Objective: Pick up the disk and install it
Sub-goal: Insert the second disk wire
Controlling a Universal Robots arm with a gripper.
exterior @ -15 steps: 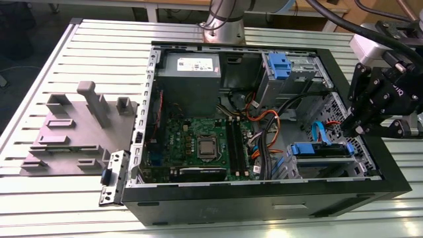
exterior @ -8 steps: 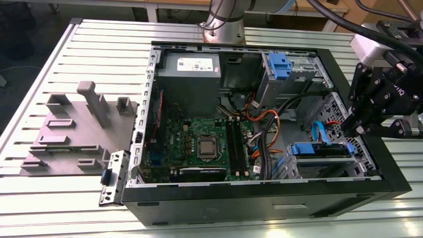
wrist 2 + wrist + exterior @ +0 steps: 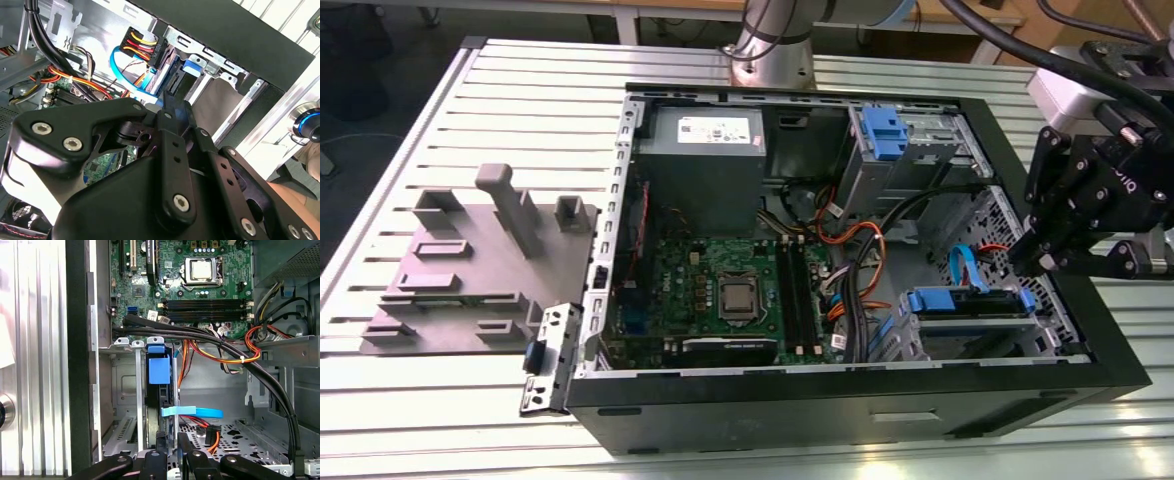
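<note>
Nearest, at the exterior view's right: black multi-link gripper point(image 3: 1067, 262) hanging over the right edge of the open black tower computer case point(image 3: 854, 400), above the lower drive cage. Fingers point(image 3: 159, 452) close together in the first wrist view, empty, just short of the rear edge of the disk point(image 3: 161, 405), a flat silver-grey metal hard drive with blue plastic side rails. Disk standing on edge inside the grey metal drive cage point(image 3: 125, 425), blue rail tab point(image 3: 159, 371) toward the motherboard; in the exterior view, seated in the lower bay point(image 3: 970, 305) near the case's front corner. Light-blue flat data cable point(image 3: 192, 412) lying just beside the disk, orange and red wires near it. In the second wrist view, gripper linkage point(image 3: 175, 150) up close, black power connector with yellow and red wires point(image 3: 145, 47) beyond it. Further in: green motherboard point(image 3: 720, 290) with bare silver processor point(image 3: 736, 298). Behind that, grey power-supply box with white sticker point(image 3: 700, 135). Upper bay with bare blue plastic bracket point(image 3: 883, 135). Grey plastic fixture block point(image 3: 467, 270) on the slatted aluminium table point(image 3: 400, 180), well apart, exterior view's left.
</note>
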